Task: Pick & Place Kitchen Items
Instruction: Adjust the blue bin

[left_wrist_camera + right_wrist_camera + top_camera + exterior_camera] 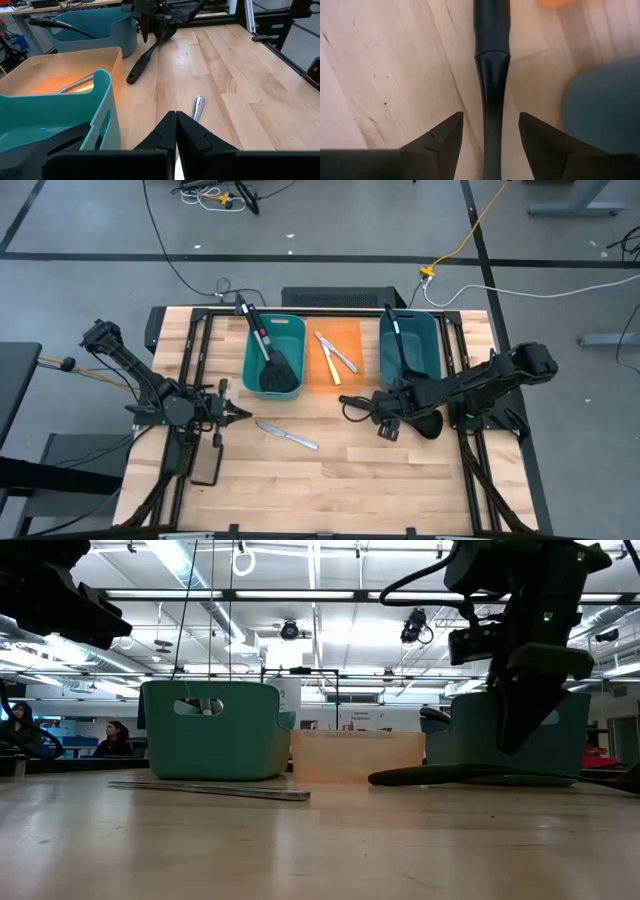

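Observation:
A long black ladle (400,412) lies flat on the table in front of the right teal bin (410,345); it also shows in the low view (450,776). My right gripper (490,120) is open and points down over it. Its fingers stand on either side of the ladle's handle (492,75) without touching. My left gripper (235,413) is shut and empty at the table's left. Just beyond its tips a small silver knife (287,435) lies flat on the wood, also seen in the left wrist view (198,105).
The left teal bin (273,355) holds a black spatula. The orange bin (337,352) holds a pale-yellow knife and a silver knife. Another ladle is in the right teal bin. A hollow black frame is near the front left. People sit in the room beyond.

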Controlling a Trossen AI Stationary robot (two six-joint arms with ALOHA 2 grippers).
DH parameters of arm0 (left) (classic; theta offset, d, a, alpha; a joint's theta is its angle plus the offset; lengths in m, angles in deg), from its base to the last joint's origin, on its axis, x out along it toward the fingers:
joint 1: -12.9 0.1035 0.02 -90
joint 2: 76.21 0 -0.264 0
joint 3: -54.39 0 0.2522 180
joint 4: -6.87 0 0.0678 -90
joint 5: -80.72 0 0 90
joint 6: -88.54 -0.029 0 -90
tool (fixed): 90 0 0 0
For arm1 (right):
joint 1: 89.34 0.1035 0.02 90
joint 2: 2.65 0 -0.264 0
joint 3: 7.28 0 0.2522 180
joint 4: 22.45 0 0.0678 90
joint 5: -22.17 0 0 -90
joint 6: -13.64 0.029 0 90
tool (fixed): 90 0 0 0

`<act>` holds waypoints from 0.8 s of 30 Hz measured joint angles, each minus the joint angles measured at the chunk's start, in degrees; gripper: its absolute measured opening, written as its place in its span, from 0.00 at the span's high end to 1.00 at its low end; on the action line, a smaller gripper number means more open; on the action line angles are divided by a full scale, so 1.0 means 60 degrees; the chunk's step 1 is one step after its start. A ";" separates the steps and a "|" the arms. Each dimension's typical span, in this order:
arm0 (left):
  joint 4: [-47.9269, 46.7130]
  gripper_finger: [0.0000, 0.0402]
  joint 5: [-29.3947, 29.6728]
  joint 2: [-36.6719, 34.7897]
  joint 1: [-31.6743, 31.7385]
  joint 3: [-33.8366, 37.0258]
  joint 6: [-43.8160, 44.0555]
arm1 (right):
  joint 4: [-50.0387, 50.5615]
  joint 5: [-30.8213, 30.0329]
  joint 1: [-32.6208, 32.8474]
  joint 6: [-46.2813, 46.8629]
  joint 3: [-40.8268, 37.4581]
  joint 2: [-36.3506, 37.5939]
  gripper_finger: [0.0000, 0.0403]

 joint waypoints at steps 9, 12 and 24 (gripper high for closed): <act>0.0002 0.97 0.0000 0.0001 0.0002 0.0000 0.0002 | -0.0262 -0.0915 0.0376 -0.0955 -0.0015 -0.0011 0.50; 0.0001 0.97 0.0000 0.0001 0.0000 0.0002 0.0002 | -0.0418 -0.0927 0.0451 -0.1541 -0.0015 -0.0011 0.52; 0.0002 0.97 -0.0003 0.0001 0.0003 0.0004 0.0002 | -0.0909 -0.1239 0.0453 -0.2609 0.0016 -0.0964 0.60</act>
